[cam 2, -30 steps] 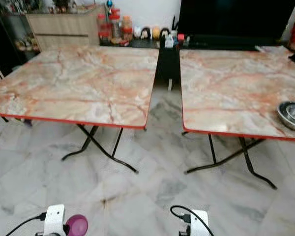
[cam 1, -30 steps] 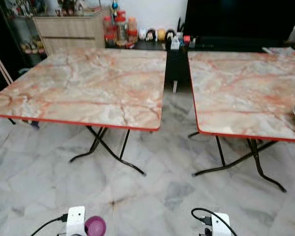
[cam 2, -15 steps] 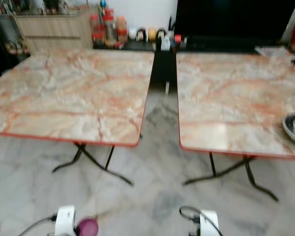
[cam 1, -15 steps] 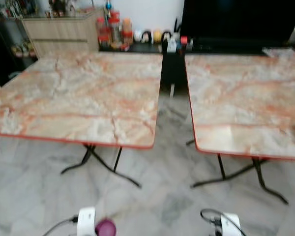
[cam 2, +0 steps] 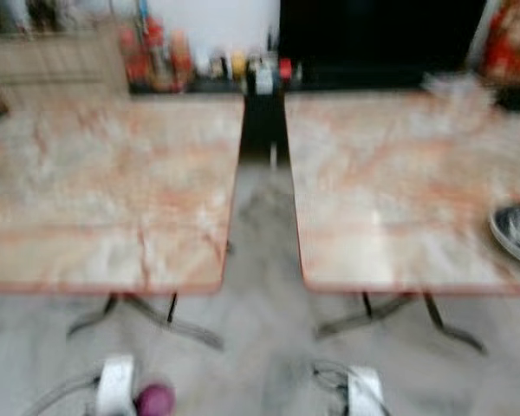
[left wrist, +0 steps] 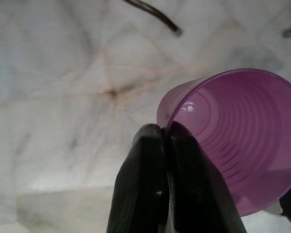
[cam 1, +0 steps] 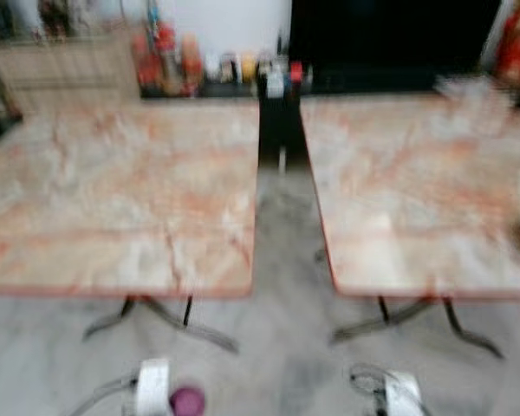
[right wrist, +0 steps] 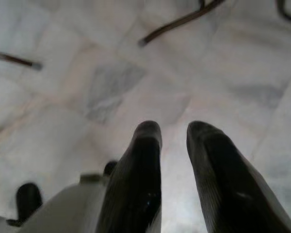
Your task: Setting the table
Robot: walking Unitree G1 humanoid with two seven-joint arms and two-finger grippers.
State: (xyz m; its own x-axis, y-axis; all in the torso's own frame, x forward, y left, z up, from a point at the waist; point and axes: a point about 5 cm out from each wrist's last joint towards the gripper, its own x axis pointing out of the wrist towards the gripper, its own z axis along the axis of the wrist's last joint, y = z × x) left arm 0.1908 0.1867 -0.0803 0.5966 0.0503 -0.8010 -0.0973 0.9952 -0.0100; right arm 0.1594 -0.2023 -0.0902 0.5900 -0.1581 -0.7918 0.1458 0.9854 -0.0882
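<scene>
Closer now to 2 marble worktops, left worktop (cam 1: 121, 191) and right worktop (cam 1: 416, 191), both blurred by walking. Left claw (left wrist: 166, 141) clamped on purple cup's (left wrist: 237, 141) rim, high above marble floor (left wrist: 63, 97). Right claw (right wrist: 173, 133) slightly apart, holding nothing. Metal bowl (cam 2: 516, 232) on right worktop's far right edge.

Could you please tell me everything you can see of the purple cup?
The purple cup looks like thin, translucent plastic, with fine ridges ringing its inside wall and a smooth rim. It appears empty. The left gripper holds it by pinching its rim, one black finger outside the wall and the other inside. It hangs high above the marble floor, touching nothing else. In the blurred head views it shows as a small purple round beside the left wrist, short of both tables.
</scene>
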